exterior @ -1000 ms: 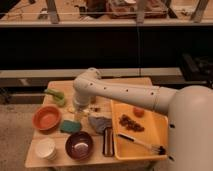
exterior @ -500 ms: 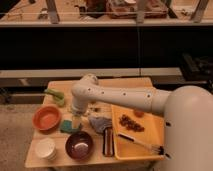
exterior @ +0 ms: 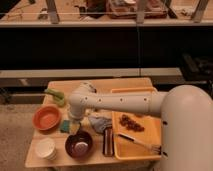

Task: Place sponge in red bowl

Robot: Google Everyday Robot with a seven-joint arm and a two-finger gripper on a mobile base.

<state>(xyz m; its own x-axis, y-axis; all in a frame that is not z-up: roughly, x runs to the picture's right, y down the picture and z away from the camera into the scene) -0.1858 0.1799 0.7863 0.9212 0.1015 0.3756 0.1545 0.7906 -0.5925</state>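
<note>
The sponge [exterior: 65, 125], a small dark teal block, lies on the wooden table [exterior: 107, 84] just right of the red bowl [exterior: 46, 117]. The red bowl is orange-red with a lighter, empty inside and sits at the table's left. My gripper [exterior: 74, 123] hangs from the white arm [exterior: 115, 104] directly at the sponge's right edge, low over the table. The arm covers part of the sponge.
A dark purple bowl [exterior: 79, 145] and a white cup [exterior: 46, 148] stand at the front left. A lime-green object [exterior: 55, 96] lies at the back left. A grey cloth [exterior: 100, 123], a dark bar [exterior: 108, 141] and a yellow tray [exterior: 131, 91] with food and a utensil fill the right.
The arm has moved down and slightly left, bringing my gripper from just behind the sponge closer to it. The sponge and bowls have not moved.
</note>
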